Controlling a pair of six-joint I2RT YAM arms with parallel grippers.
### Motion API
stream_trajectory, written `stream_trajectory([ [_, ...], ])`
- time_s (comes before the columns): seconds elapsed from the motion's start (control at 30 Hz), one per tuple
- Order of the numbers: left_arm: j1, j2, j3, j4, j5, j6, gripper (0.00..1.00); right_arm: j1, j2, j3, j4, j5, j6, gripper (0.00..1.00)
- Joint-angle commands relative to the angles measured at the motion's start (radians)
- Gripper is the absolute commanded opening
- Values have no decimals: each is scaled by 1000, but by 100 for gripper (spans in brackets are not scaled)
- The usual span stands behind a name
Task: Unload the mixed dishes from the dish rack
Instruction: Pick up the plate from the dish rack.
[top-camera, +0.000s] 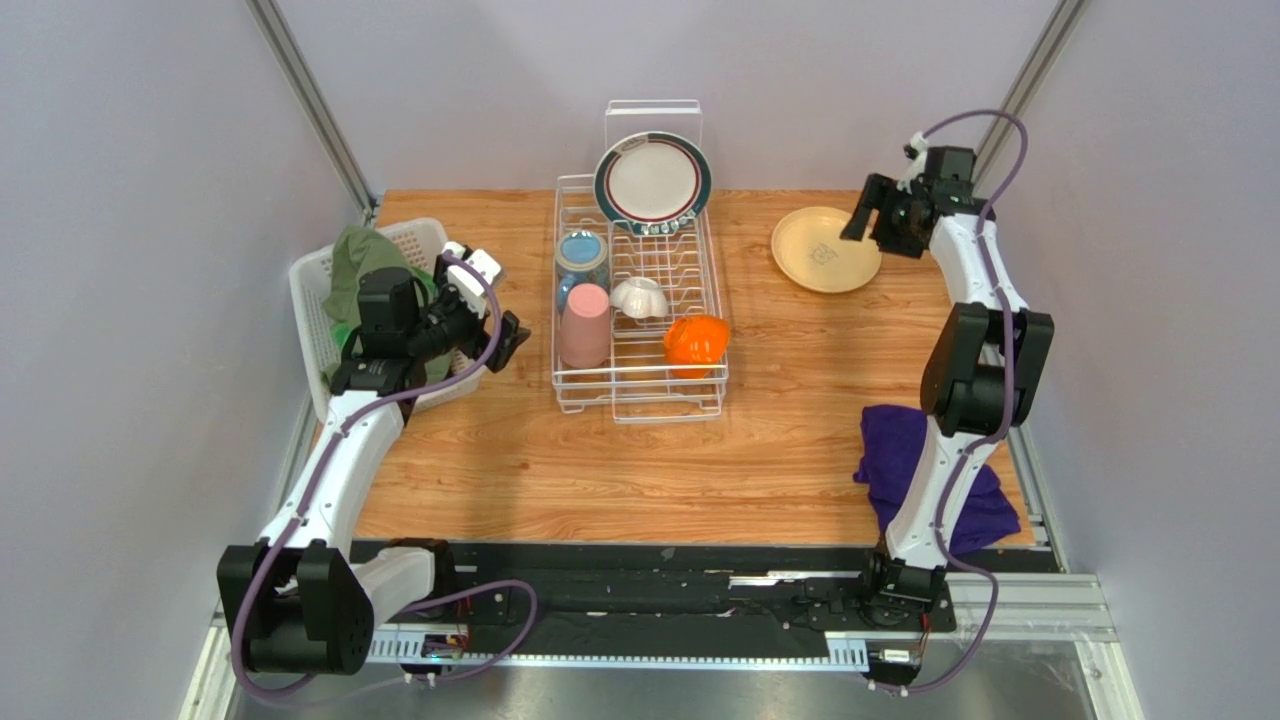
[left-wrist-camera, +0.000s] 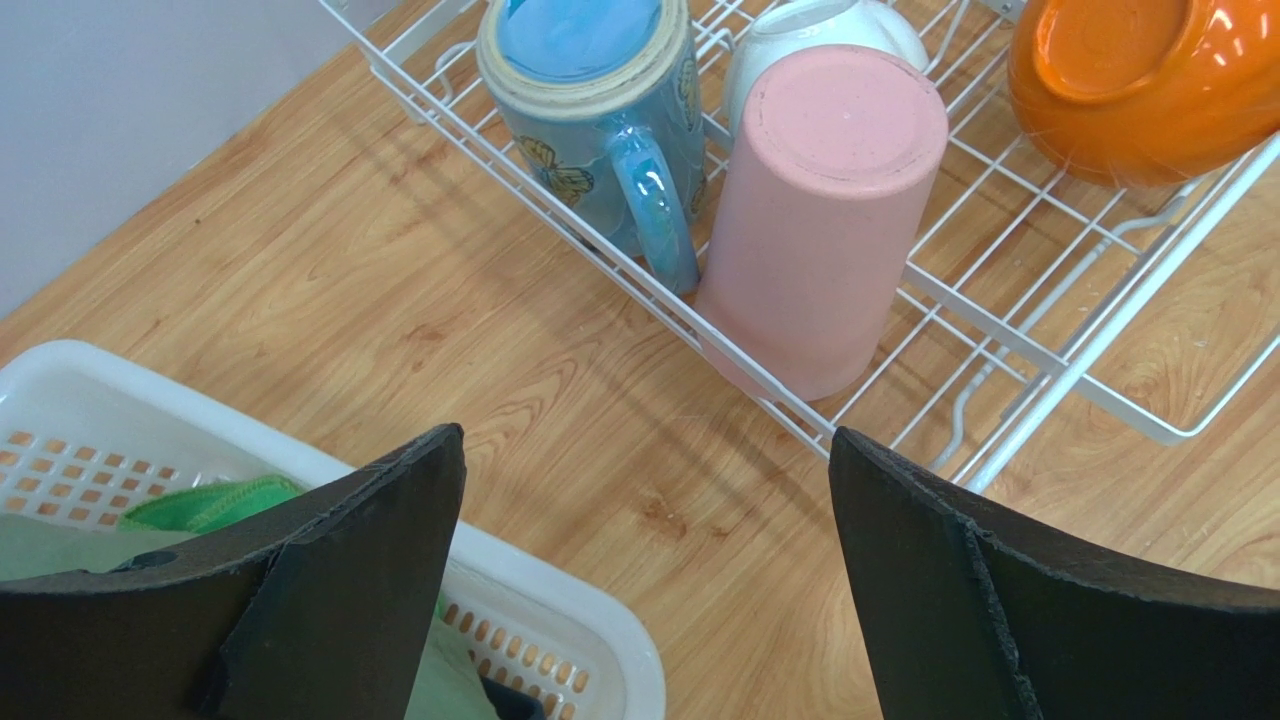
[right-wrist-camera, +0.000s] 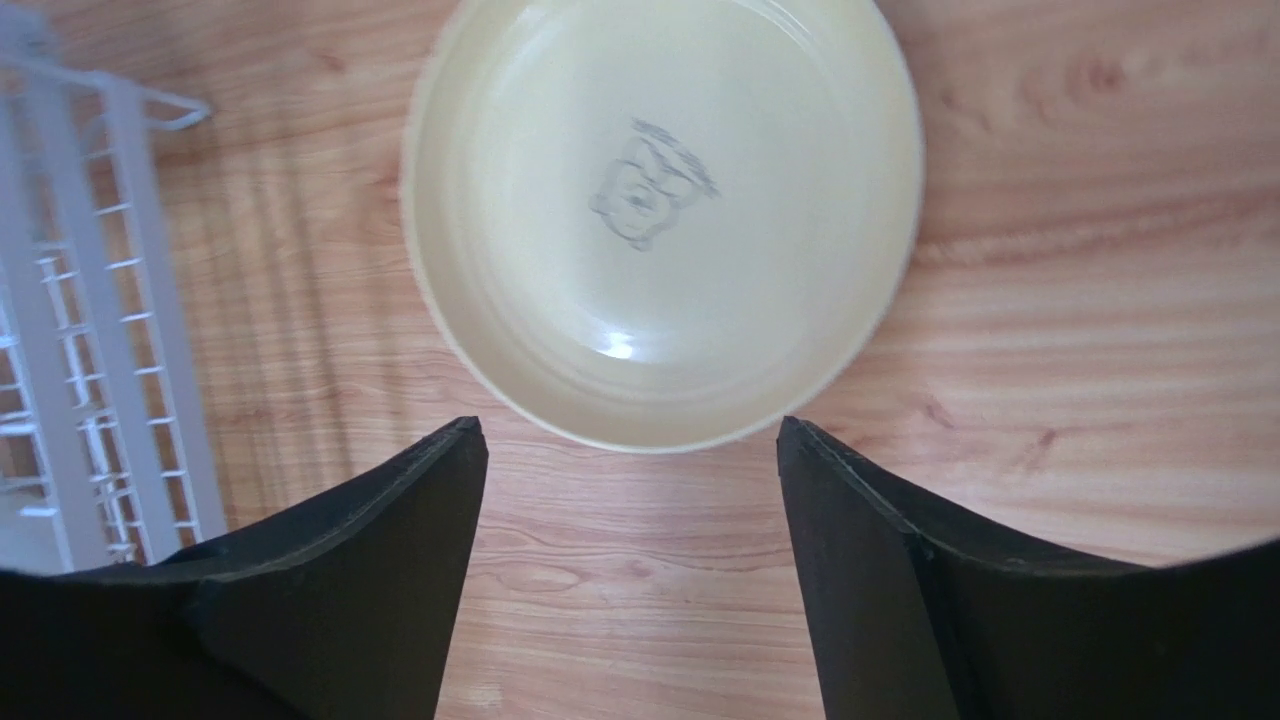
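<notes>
Tabletop (top-camera: 511, 465): right gripper (right-wrist-camera: 628, 450) (agape) above pale yellow plate (right-wrist-camera: 661, 210)

dish rack (top-camera: 639, 408): white wire | dark-rimmed white plate (top-camera: 652, 180): upright, far end | blue patterned mug (top-camera: 582, 260), base-up pink cup (top-camera: 586, 324): left side | small white cup (top-camera: 642, 297): centre | orange bowl (top-camera: 696, 342): near-right, tipped | pale yellow plate (top-camera: 825, 248): flat, right of rack
</notes>
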Motion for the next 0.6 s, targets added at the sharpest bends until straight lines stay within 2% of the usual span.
stream_trajectory([
  [0.0, 4, 7, 43, 4, 49, 13, 99, 129, -82, 113, 58, 42, -172, 78],
  [0.13, 5, 21, 74, -21, 53, 25, 99, 236, -28, 298, 50, 51, -362, 82],
  [0.27, 4, 30, 82, -33, 55, 48, 99, 304, 68, 429, 61, 8, -450, 85],
  [0.57, 4, 56, 103, -50, 59, 94, 99, 355, 188, 492, 230, -99, -548, 87],
])
